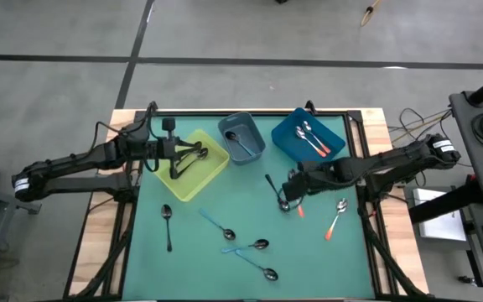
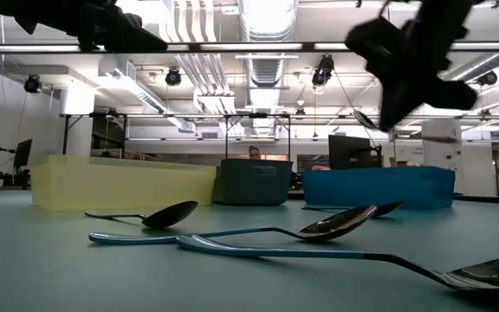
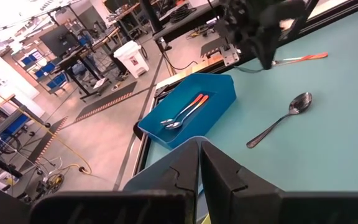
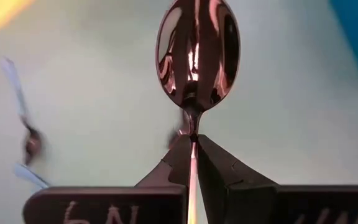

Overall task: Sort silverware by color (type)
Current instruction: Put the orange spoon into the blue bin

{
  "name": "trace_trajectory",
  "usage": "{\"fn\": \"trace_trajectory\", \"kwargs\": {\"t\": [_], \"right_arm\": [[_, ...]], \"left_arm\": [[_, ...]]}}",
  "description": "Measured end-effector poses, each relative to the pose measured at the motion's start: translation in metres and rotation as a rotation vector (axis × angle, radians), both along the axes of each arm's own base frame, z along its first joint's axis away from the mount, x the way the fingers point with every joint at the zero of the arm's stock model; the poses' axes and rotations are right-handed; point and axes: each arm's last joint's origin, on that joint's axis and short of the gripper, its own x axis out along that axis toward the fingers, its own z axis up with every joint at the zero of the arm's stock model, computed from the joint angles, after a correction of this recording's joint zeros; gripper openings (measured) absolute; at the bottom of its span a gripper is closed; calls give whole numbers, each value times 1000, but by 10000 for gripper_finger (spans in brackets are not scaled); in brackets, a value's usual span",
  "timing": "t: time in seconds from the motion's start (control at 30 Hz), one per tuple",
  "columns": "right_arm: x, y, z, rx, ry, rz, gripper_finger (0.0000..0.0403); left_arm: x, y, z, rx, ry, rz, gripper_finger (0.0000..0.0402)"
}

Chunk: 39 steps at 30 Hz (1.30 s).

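**Right jaws clamped on an orange-handled spoon**

Your right gripper pinches the orange-handled spoon by its neck, lifted above the green mat right of centre. Your left gripper is closed and empty over the yellow bin near the far edge. Two orange spoons lie in the blue bin at the far right corner.
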Motion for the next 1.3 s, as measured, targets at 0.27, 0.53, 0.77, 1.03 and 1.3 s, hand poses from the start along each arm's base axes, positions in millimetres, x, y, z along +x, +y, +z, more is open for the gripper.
{"fn": "trace_trajectory", "kwargs": {"t": [0.27, 0.53, 0.77, 1.03, 1.3], "right_arm": [[26, -58, 43, -160, -51, 97, 9], [45, -140, 71, -266, 100, 170, 9], [51, -208, 63, -226, 316, 262, 9], [41, -252, 40, -120, 401, 300, 9], [28, -259, 19, -83, 447, 324, 9]], "left_arm": [[0, 0, 0, 0, 0, 0, 0], [0, 0, 1, 2, -8, 0, 0], [0, 0, 1, -6, -14, 3, 0], [0, 2, 2, -11, -20, 80, 0], [0, 4, 4, -13, -47, 116, 0]]}}
